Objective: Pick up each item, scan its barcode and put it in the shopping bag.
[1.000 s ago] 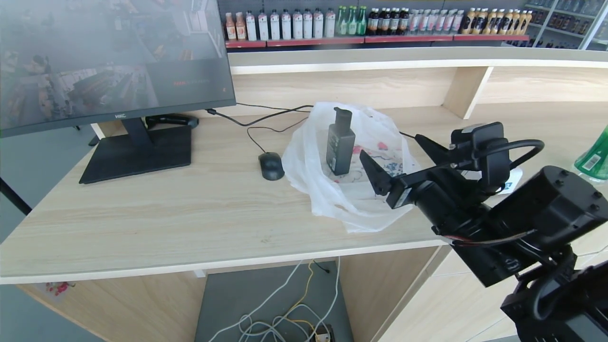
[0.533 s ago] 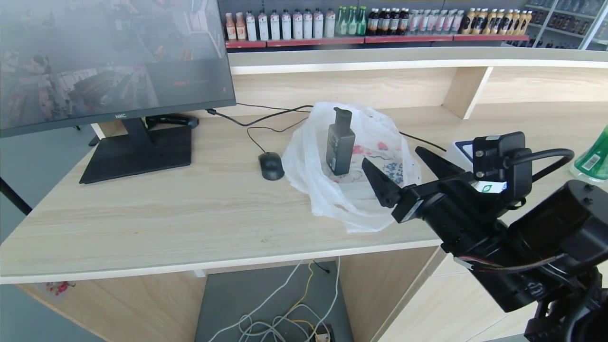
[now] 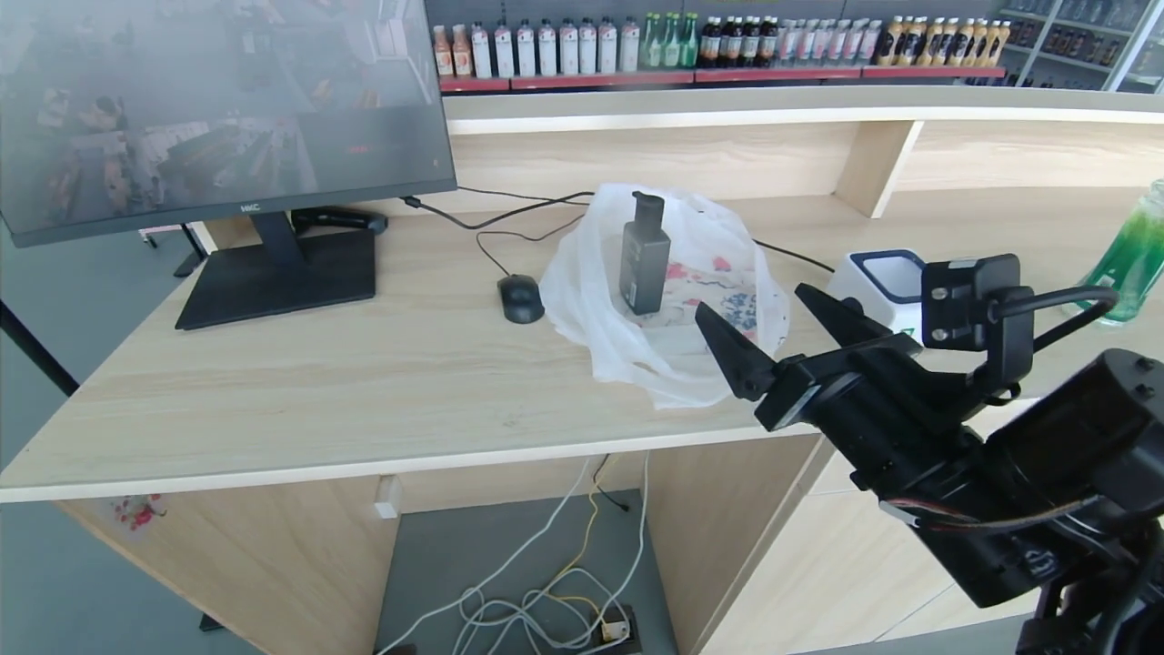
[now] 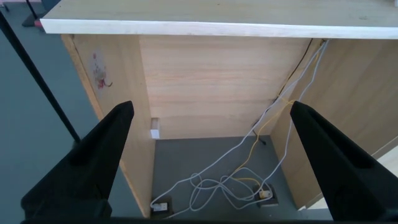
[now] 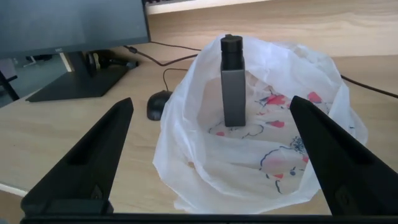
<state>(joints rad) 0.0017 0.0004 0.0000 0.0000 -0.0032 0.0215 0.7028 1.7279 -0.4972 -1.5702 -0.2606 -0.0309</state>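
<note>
The right claw [image 3: 751, 302] is held wide open and empty, just in front of the white bag [image 3: 618, 355]; the left claw [image 4: 211, 124] is likewise spread wide, empty, below the counter [image 4: 186, 26] edge. A dark bottle [image 3: 644, 259] is stood upright in the bag, scanner [image 3: 887, 273] beside it, green bottle [image 3: 1128, 259] placed farther right.

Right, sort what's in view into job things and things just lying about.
Job: shopping bag; dark bottle standing in it; scanner beside the bag; green bottle at far right; right gripper, open.
Lying about: monitor; mouse; cables under the counter; shelf bottles behind.
</note>
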